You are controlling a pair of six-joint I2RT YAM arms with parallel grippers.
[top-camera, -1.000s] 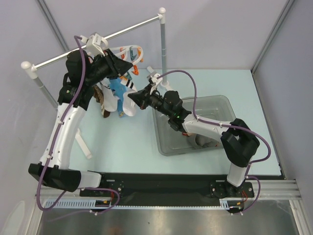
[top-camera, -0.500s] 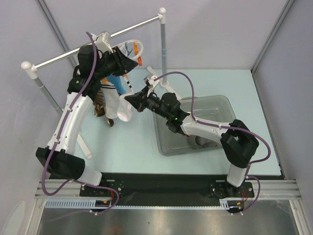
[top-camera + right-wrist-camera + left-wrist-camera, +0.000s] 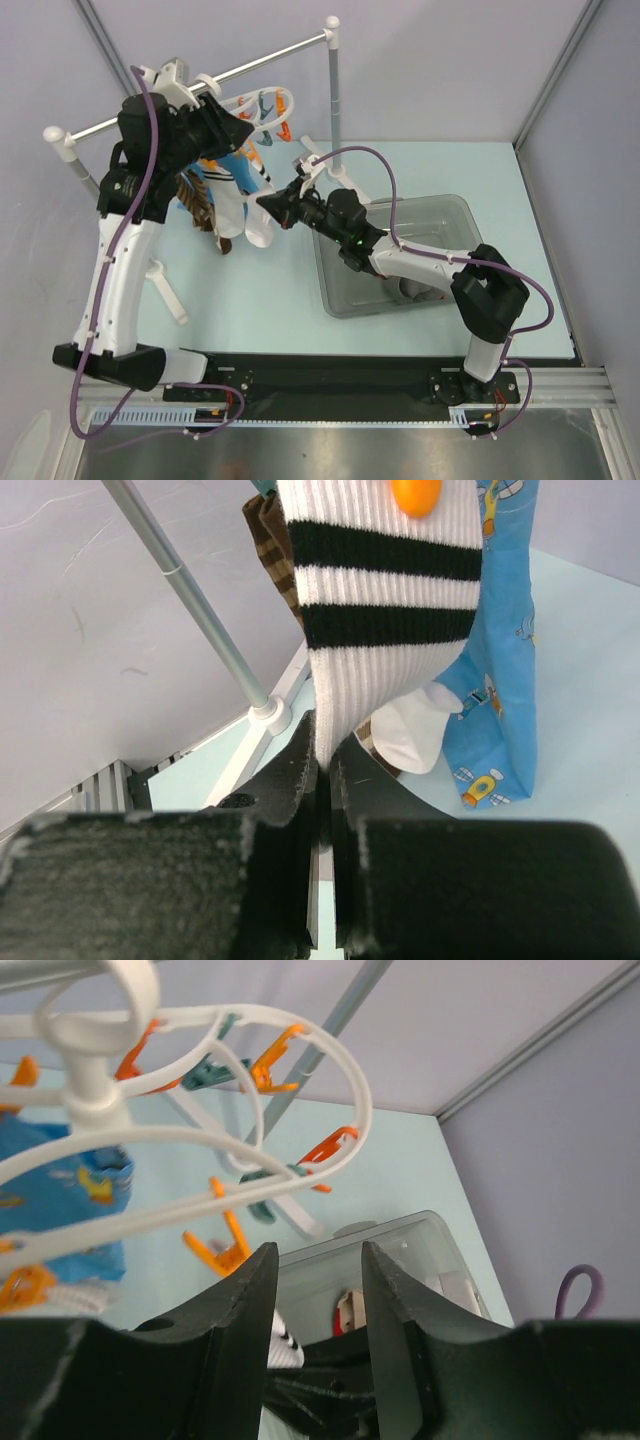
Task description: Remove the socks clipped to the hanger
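Now the left gripper (image 3: 315, 1270) spreads open while the right gripper (image 3: 322, 755) keeps its pinch on the striped sock (image 3: 385, 590).

The right jaws stay pressed together on the middle of that white, black-banded sock, as they were a second ago. It hangs straight down from an orange clip (image 3: 415, 494) on the hanger (image 3: 92, 1070), so it is not free yet. The left jaws have widened over the last second with nothing between them, and that arm has swung out to the left, below the hanger's ring. A blue cloth (image 3: 500, 630) and a brown sock (image 3: 270, 540) hang just behind. Probably the right arm must tug downward, or the left must come back to squeeze the clip.
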